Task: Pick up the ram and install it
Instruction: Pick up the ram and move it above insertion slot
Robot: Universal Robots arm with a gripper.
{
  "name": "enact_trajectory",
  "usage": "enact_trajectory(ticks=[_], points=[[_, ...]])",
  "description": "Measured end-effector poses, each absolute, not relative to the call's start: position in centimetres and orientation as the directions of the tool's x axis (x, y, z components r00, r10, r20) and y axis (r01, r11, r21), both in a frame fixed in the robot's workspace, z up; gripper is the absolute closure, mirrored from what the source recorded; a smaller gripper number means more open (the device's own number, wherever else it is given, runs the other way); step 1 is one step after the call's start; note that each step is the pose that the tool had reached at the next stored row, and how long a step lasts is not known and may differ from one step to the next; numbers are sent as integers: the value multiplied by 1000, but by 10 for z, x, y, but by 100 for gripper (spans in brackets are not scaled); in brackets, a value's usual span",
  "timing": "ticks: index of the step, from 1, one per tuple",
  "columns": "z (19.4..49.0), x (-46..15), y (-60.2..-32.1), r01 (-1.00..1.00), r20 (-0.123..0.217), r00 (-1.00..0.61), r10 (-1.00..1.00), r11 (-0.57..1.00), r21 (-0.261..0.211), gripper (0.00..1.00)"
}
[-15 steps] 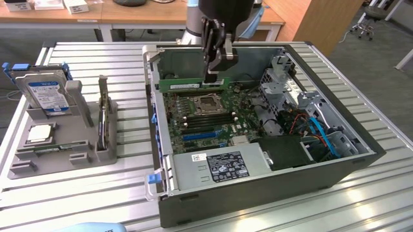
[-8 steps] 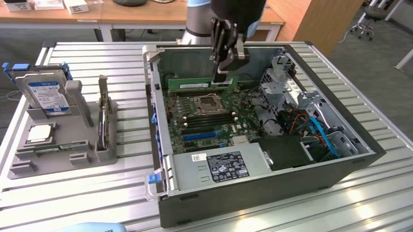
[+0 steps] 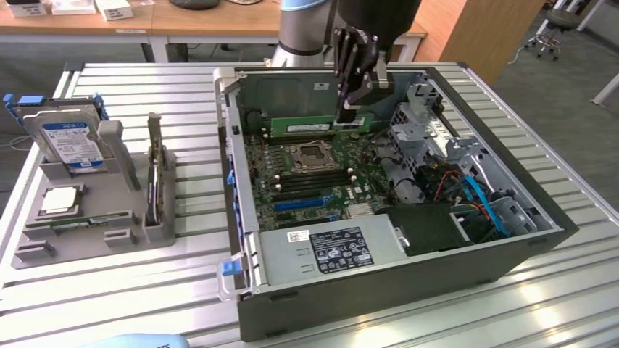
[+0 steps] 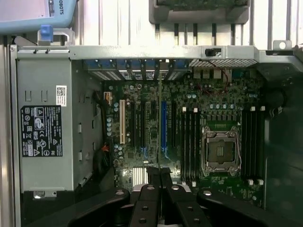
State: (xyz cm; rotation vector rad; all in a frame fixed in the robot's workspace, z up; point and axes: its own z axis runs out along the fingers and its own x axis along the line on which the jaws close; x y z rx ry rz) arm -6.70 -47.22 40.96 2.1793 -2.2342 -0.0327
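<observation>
The gripper (image 3: 349, 114) is closed tight on one end of the ram (image 3: 304, 127), a thin, flat green stick with a pale label, held level just beyond the square metal processor socket (image 3: 314, 156). The placing step seems in hand. Seating the ram would need its long edge parallel with the narrow black memory slots (image 4: 189, 142) beside that socket.

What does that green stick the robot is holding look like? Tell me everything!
The ram is a long, thin green circuit-board stick with a pale label on its side. It stands level on its long edge inside the open computer case, above the motherboard. The gripper pinches it near its end toward the exterior view's right. Nothing else seems to touch it.
</observation>
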Motion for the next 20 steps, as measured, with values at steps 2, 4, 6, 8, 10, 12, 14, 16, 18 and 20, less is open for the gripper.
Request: enact_trajectory(ticks=[2,4,6,8,10,12,14,16,18,20], points=[[410,-62,-472,-999,0,-25,-1000,25,29,88],[410,-56,-472,-999,0,-24,-1000,24,29,88],[410,-51,-472,-999,0,-24,-1000,24,29,88],[410,-46,-472,-999,0,-24,-1000,24,29,88],[410,-42,-472,-999,0,-23,-1000,23,29,88],[410,-37,-472,-999,0,-23,-1000,23,29,88],[410,-33,-472,-999,0,-23,-1000,23,29,88],[410,-32,-472,-999,0,-22,-1000,22,29,88],[410,-32,-472,-999,0,-22,-1000,22,29,88],[410,-32,-472,-999,0,-22,-1000,22,29,88]])
